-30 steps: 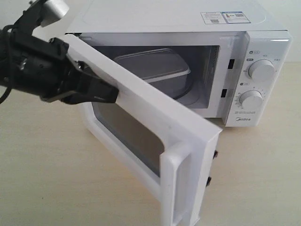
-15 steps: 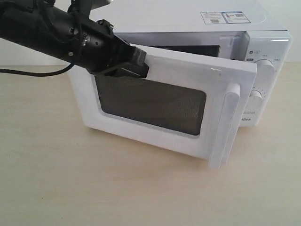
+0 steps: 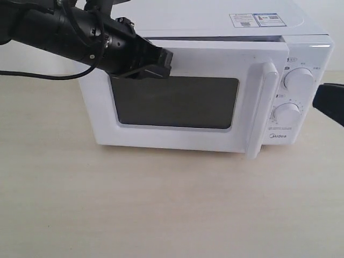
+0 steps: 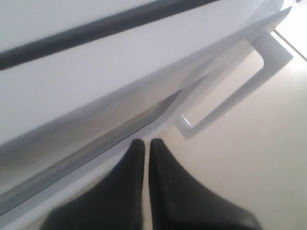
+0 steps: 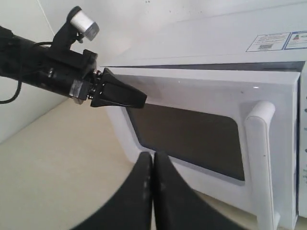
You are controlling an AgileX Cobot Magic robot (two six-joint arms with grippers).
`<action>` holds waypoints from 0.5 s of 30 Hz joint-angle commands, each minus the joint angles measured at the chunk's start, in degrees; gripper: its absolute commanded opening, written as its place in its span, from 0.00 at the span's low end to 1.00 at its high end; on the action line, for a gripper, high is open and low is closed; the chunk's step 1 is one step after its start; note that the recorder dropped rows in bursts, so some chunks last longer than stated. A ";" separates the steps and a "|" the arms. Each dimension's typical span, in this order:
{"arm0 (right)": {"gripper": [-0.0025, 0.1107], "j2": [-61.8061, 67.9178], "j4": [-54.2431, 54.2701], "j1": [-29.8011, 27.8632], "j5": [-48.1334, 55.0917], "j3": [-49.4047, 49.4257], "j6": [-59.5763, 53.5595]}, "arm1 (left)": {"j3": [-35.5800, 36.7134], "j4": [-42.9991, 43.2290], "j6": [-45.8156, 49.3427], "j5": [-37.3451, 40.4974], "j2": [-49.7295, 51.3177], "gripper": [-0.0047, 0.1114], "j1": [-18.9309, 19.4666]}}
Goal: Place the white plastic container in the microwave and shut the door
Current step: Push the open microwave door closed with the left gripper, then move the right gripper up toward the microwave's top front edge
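Note:
The white microwave (image 3: pixel 204 19) stands on the table with its door (image 3: pixel 177 138) swung almost flush. A thin dark gap still shows along the door's top edge (image 5: pixel 201 67). The white plastic container is hidden behind the dark window. My left gripper (image 3: pixel 164 62) is shut, with its tips pressed on the door's upper left part, above the window. In the left wrist view the shut left gripper (image 4: pixel 144 142) lies against the door face (image 4: pixel 120 81). My right gripper (image 5: pixel 152 155) is shut and empty, and hangs off the microwave's right side (image 3: pixel 325 102).
The long white handle (image 3: pixel 262 107) runs down the door's right side. Two round dials (image 3: pixel 299 79) sit on the right panel. Stickers (image 3: pixel 257 20) lie on the microwave's top. Bare beige tabletop (image 3: pixel 161 209) spreads in front.
The door has swung from wide open to nearly flush, pushed by my left gripper, and now hides the container. My right gripper has come into the exterior view at the right edge.

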 commanded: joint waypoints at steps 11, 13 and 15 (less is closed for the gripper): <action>0.02 20.78 18.04 1.16 -0.63 -5.32 -20.08 | -0.44 -0.40 0.35 -2.87 1.89 0.08 -0.46; 0.02 23.55 18.04 3.30 -4.14 -7.73 -21.50 | -0.44 -0.40 0.35 -3.05 1.89 0.08 -0.46; 0.02 25.72 18.04 7.47 -10.76 -10.31 -22.16 | -0.44 -0.40 0.35 -3.11 1.89 0.08 -0.46</action>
